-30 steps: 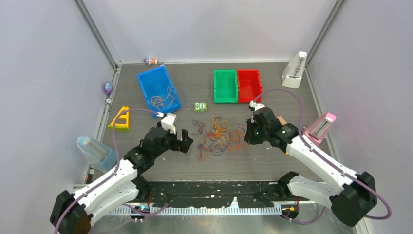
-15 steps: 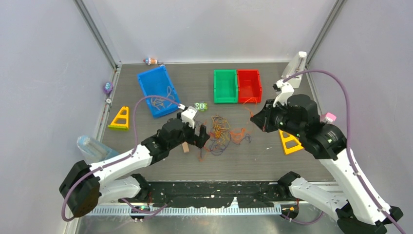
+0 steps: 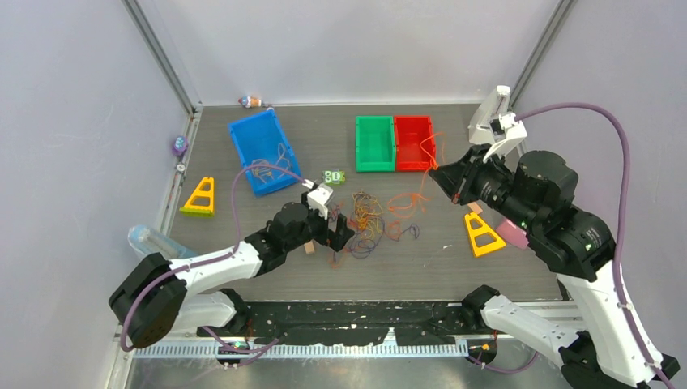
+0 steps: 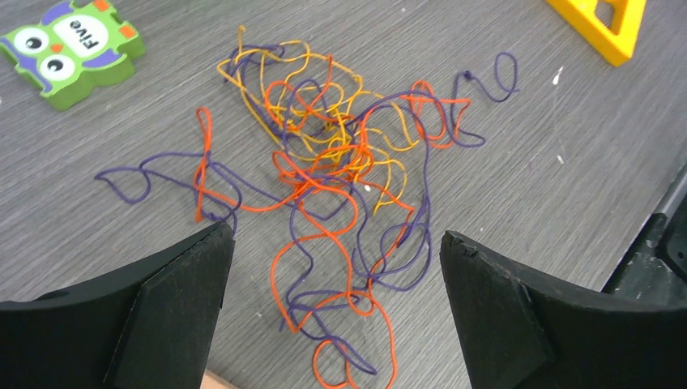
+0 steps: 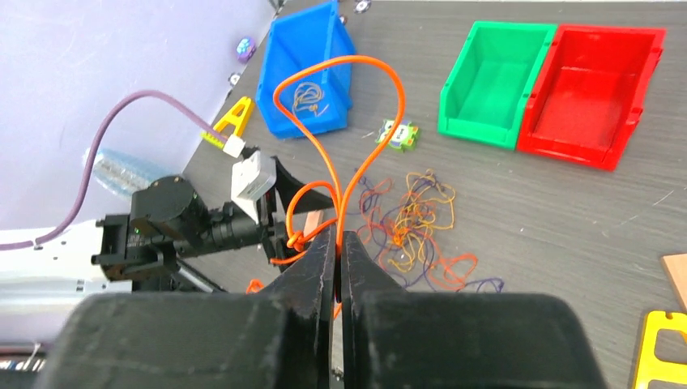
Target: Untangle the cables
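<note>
The cables (image 3: 366,219) lie as a loose tangle of thin orange, yellow and purple strands in the middle of the table. In the left wrist view the tangle (image 4: 324,178) spreads just ahead of my left gripper (image 4: 336,235), which is open and holds nothing. That gripper (image 3: 340,231) hovers at the pile's left edge. My right gripper (image 5: 336,235) is shut on one orange cable (image 5: 348,57), which loops up above the fingers. It (image 3: 443,174) is raised at the back right, near the red bin, with the orange strand hanging free of the pile.
A blue bin (image 3: 259,138) with a few strands inside stands at the back left. Green (image 3: 375,143) and red (image 3: 414,142) bins sit at the back. An owl block (image 3: 333,177), two yellow triangles (image 3: 200,197) (image 3: 482,233), a wooden block (image 3: 309,246) and a bottle (image 3: 158,251) lie around.
My right gripper has lifted almost straight up, drawing the orange cable out of the pile. The left arm reached forward to the pile's edge, still open.
</note>
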You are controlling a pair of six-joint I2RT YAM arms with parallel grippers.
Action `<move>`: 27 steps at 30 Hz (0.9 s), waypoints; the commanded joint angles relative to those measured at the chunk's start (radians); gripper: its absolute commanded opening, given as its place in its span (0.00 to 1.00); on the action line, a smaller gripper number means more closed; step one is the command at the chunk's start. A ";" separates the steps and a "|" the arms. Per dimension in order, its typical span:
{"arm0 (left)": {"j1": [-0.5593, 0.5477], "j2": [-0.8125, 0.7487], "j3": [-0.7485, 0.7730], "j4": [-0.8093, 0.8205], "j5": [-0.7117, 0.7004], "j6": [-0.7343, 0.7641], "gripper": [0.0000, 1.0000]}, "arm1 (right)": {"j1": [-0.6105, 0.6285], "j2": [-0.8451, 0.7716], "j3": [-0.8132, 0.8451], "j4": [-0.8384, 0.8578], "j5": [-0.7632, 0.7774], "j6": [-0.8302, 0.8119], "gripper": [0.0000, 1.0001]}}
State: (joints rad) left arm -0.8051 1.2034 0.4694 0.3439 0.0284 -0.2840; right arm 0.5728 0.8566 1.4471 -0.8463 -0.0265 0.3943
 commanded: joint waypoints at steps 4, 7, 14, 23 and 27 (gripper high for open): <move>-0.008 0.036 0.018 0.134 0.051 0.011 1.00 | 0.002 0.045 -0.024 0.219 0.120 -0.021 0.05; -0.008 0.036 0.030 0.105 0.032 0.016 0.99 | 0.002 0.082 -0.062 0.288 0.172 -0.030 0.05; -0.008 -0.019 0.022 0.049 -0.060 0.041 0.99 | 0.002 0.235 -0.121 0.453 0.372 -0.085 0.05; -0.008 -0.036 0.020 0.044 -0.061 0.040 1.00 | -0.007 0.483 -0.136 0.685 0.640 -0.286 0.05; -0.008 -0.034 0.021 0.046 -0.050 0.036 0.99 | -0.023 0.594 -0.094 0.750 0.642 -0.337 0.05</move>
State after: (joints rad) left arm -0.8097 1.1862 0.4690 0.3660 -0.0154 -0.2565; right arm 0.5640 1.3731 1.2884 -0.2497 0.5392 0.1471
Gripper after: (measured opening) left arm 0.994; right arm 0.071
